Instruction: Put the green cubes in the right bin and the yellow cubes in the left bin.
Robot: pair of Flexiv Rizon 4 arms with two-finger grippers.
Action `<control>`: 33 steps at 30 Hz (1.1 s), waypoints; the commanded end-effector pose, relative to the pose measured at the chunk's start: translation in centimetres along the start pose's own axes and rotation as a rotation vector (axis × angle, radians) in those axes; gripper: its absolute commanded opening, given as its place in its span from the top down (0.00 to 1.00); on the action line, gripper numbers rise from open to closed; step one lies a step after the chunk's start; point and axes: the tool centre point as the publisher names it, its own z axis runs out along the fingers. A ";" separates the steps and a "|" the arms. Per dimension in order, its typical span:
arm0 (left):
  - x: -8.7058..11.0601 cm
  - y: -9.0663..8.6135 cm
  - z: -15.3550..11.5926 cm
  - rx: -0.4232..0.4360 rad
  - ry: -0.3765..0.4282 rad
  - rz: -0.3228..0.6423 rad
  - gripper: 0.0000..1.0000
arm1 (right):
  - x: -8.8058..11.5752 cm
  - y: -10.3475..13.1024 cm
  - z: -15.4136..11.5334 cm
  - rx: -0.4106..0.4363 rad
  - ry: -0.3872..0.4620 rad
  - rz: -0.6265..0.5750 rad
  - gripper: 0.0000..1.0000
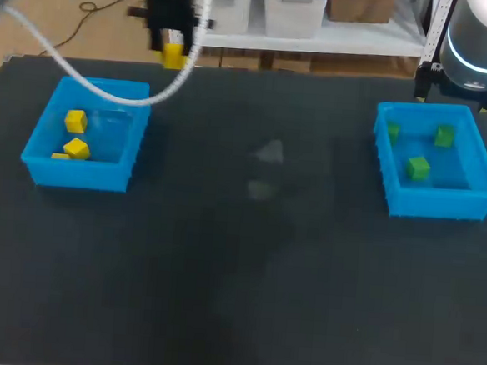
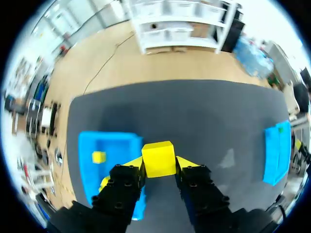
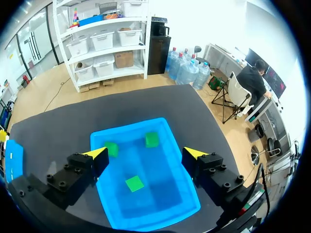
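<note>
Left wrist view is showing the left claw (image 2: 159, 164) clamping a yellow cube (image 2: 158, 155) just outside the left bin (image 2: 112, 137), so releasing now is risking a drop onto the table (image 2: 194, 111).

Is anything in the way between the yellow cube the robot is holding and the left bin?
No, nothing visible. The cube is held in the left jaws, in the air beside the left bin, whose top is open. The cubes already inside leave free room.

Dark table (image 1: 237, 274), blue left bin (image 1: 77, 173) on it (near one side); blue right bin (image 1: 438, 203) well apart
</note>
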 end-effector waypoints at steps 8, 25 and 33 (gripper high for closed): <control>8.5 10.0 4.4 0.021 -0.141 -0.124 1.00 | 0.2 -0.1 0.0 -0.002 -0.006 0.002 0.00; 6.6 10.0 3.0 0.171 -0.186 -0.239 0.00 | 0.2 -0.1 0.0 -0.002 -0.006 0.002 0.00; 6.6 10.0 3.0 0.171 -0.186 -0.239 0.00 | 0.2 -0.1 0.0 -0.002 -0.006 0.002 0.00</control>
